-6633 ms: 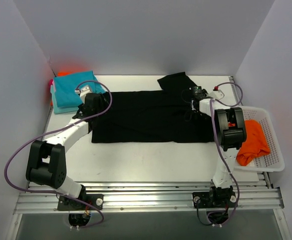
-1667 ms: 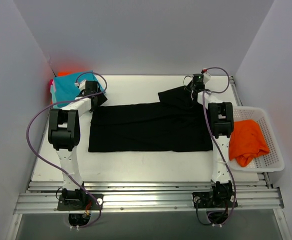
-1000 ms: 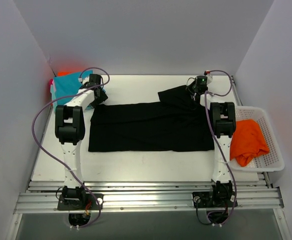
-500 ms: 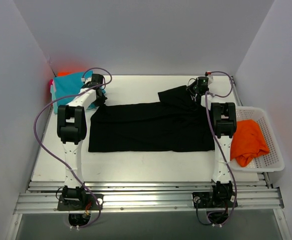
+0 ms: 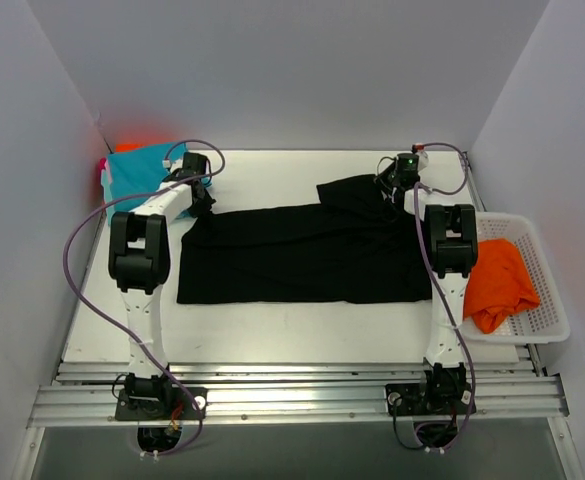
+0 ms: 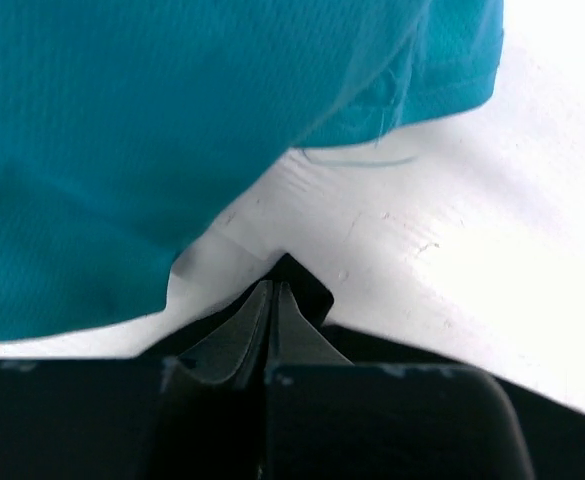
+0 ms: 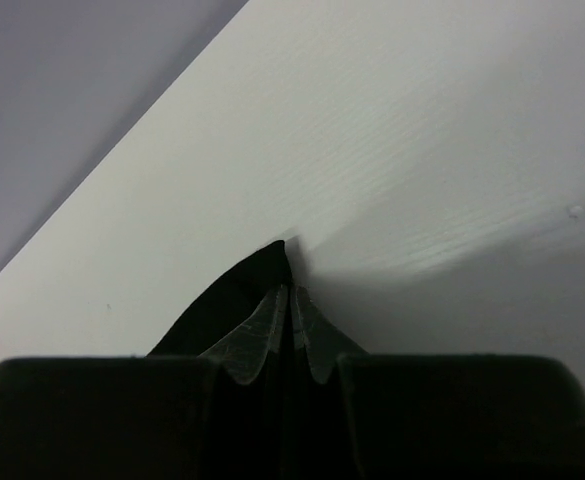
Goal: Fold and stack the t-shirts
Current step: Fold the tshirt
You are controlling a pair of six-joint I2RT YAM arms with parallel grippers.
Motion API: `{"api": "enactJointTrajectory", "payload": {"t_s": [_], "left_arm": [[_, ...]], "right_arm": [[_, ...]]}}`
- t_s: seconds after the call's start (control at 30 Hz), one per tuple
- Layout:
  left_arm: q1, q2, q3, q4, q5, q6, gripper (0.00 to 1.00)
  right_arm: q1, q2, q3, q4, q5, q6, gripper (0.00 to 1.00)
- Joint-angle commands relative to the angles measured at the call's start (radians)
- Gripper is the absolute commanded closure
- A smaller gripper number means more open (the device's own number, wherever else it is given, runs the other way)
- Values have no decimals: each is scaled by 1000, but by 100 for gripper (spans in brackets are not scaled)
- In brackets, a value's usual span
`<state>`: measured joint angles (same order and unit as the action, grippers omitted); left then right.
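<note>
A large black t-shirt (image 5: 292, 255) lies spread flat across the middle of the table, with one sleeve flipped up at the back right. My left gripper (image 5: 200, 203) is at its back left corner, shut on a tip of the black cloth (image 6: 307, 290). My left gripper's jaws (image 6: 272, 292) are pressed together. My right gripper (image 5: 386, 186) is shut on the edge of the raised sleeve, and black cloth (image 7: 237, 300) pokes past its closed tips (image 7: 288, 296). A folded teal t-shirt (image 5: 137, 178) lies on a pile at the back left and fills the upper left wrist view (image 6: 132, 140).
A white lattice basket (image 5: 550, 300) at the right edge holds a crumpled orange t-shirt (image 5: 497, 283). Orange (image 5: 127, 147) and pink (image 5: 103, 172) cloth edges show behind and beside the teal pile. Walls close in on the left, back and right.
My left gripper has stayed beside the teal pile at the black shirt's back left corner. The right gripper has moved back to the sleeve's edge.
</note>
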<state>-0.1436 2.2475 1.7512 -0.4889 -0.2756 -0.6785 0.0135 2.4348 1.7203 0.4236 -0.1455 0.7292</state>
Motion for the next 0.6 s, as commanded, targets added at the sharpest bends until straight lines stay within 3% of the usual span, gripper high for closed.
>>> {"api": "enactJointTrajectory", "payload": {"t_s": [0.0, 0.57], "left_arm": [[-7, -130, -33, 61, 9, 2, 98], [-5, -233, -98, 115, 27, 27, 98]], "right_arm": [[6, -129, -16, -28, 15, -17, 100], [31, -252, -44, -63, 52, -53, 100]]}}
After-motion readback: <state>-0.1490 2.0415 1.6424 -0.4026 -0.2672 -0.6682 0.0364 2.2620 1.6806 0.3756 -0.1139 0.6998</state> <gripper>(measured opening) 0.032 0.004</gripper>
